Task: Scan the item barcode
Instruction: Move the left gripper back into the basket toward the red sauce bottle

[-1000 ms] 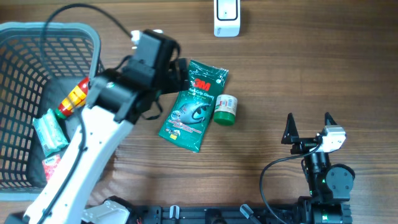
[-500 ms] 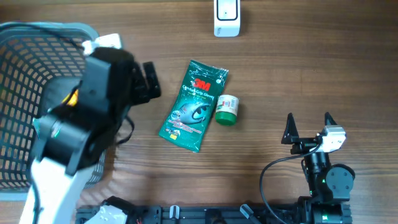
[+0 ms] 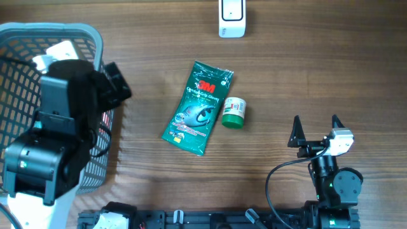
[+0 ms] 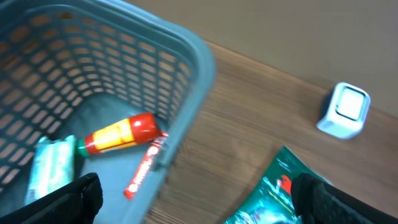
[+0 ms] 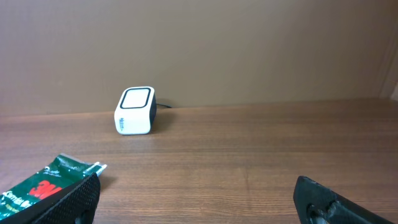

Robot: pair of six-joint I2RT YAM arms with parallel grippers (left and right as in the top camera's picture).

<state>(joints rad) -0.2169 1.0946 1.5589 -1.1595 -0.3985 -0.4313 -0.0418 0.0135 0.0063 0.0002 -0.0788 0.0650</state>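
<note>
Tabletop (image 3: pixel 305 76) basket (image 3: pixel 16 70) shows its red bottle (image 4: pixel 118 134) only from left wrist.

The table (image 3: pixel 318 76) is brown wood grain with a dull, smooth sheen. The basket (image 4: pixel 155 28) is matt grey-blue plastic, moulded as an open lattice. The green pouch (image 3: pixel 197 108) is glossy, crinkled film. The scanner (image 3: pixel 231 16) is smooth white plastic.
</note>
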